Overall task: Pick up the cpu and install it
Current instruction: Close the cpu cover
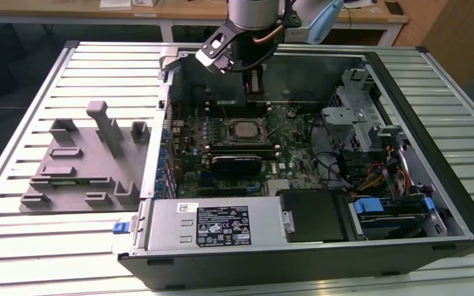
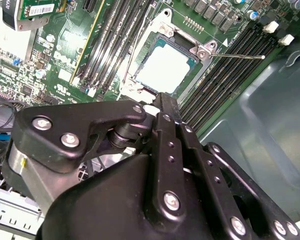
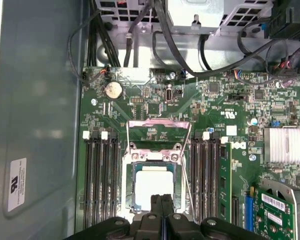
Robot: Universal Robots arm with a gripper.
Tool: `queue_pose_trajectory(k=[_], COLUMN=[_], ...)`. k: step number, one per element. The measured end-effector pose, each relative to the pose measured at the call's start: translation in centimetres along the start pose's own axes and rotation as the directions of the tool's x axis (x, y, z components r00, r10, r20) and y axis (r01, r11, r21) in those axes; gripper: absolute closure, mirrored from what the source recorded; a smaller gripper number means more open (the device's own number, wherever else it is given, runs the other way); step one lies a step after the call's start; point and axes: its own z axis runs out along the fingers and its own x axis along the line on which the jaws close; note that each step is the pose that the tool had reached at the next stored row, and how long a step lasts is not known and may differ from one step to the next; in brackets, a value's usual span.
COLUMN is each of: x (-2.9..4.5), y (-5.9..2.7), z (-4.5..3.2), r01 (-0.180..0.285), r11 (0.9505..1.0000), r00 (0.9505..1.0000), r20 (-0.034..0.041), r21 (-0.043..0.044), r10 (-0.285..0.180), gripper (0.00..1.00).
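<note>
Silver arm [image 1: 252,11] at the far side, near the middle, pointing down. Black wrist block [image 1: 223,49] just under it, sticking out toward the exterior view's left. Black gripper [image 1: 254,83] at the low end, aimed straight down. Two thin fingers [image 3: 157,202] pressed flat against each other, tip to tip, in both wrist views. Big black knuckles [image 2: 65,135] behind them.

The cpu [image 3: 154,186] is showing a pale, smooth metal lid, shining softly. The pincer [image 3: 162,199] is looking like matt black metal, its screw heads glinting. The motherboard [image 3: 155,120] is gleaming green and lacquered. The tabletop [image 1: 97,74] is showing ribbed, satin metal, and the tray [image 1: 72,166] is looking like matt grey plastic.
</note>
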Motion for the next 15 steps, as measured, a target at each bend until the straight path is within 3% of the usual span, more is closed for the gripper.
queue_pose_trajectory(k=[6, 15], x=[0.01, 0.03], y=[0.33, 2.65], z=[0.02, 0.18], r01=[0.0, 0.0], r11=[1.0, 1.0], r00=[1.0, 1.0], r20=[0.0002, 0.0001], r21=[0.0001, 0.0003], r10=[0.0, 0.0], gripper=[0.89, 0.89])
